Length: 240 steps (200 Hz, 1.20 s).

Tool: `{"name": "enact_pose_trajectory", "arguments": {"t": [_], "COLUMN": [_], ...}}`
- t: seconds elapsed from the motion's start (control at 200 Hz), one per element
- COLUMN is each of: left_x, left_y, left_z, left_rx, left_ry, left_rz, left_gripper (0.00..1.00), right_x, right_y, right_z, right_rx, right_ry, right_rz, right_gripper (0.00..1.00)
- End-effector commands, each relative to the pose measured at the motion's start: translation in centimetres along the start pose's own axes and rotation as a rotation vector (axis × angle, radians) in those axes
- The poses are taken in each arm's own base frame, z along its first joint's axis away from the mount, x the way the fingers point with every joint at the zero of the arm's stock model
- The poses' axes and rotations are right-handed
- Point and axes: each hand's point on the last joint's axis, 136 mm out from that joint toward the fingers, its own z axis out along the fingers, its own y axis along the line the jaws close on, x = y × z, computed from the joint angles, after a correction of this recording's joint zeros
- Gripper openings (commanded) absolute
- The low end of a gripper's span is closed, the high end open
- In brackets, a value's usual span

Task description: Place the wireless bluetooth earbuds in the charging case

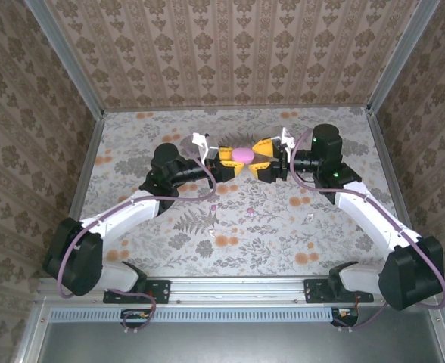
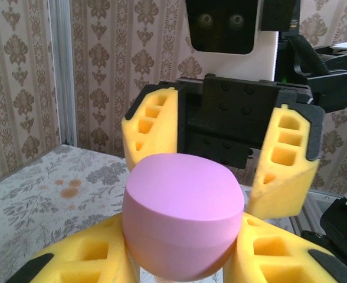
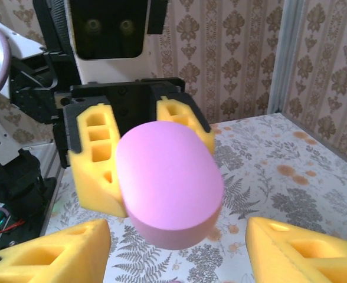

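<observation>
Nothing here reads as writing. The pink charging case shows a plain face, and the walls and table carry only printed ornament. Any marking on the black camera housing seems too dim to tell.

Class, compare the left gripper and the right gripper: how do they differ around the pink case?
The left gripper is shut on the case; the right gripper is open. The left's fingers press the case's sides; the right's flank it without touching. Both have yellow fingers and face each other across it.
</observation>
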Motion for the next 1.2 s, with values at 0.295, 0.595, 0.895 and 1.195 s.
{"name": "enact_pose_trajectory", "arguments": {"t": [0.295,0.595,0.895,1.195], "left_x": [-1.1,-0.8,-0.8,-0.6], "left_y": [-1.0,-0.8,-1.0,-1.0], "left_z": [0.2,0.3,0.2,0.1], "left_rx": [0.035,0.037,0.037,0.033], "left_ry": [-0.050,-0.040,-0.040,-0.033], "left_rz": [0.043,0.019,0.030,0.023], "left_gripper": [0.34,0.33,0.34,0.33], "right_x": [-2.0,-2.8,-3.1,-4.0], "right_y": [-0.8,-1.3,-3.1,-4.2], "right_z": [-0.2,0.2,0.4,0.2], "right_rx": [0.057,0.066,0.139,0.190], "right_ry": [-0.059,-0.092,-0.086,-0.101], "right_rz": [-0.026,0.000,0.031,0.075], "right_gripper": [0.64,0.65,0.65,0.66]}}
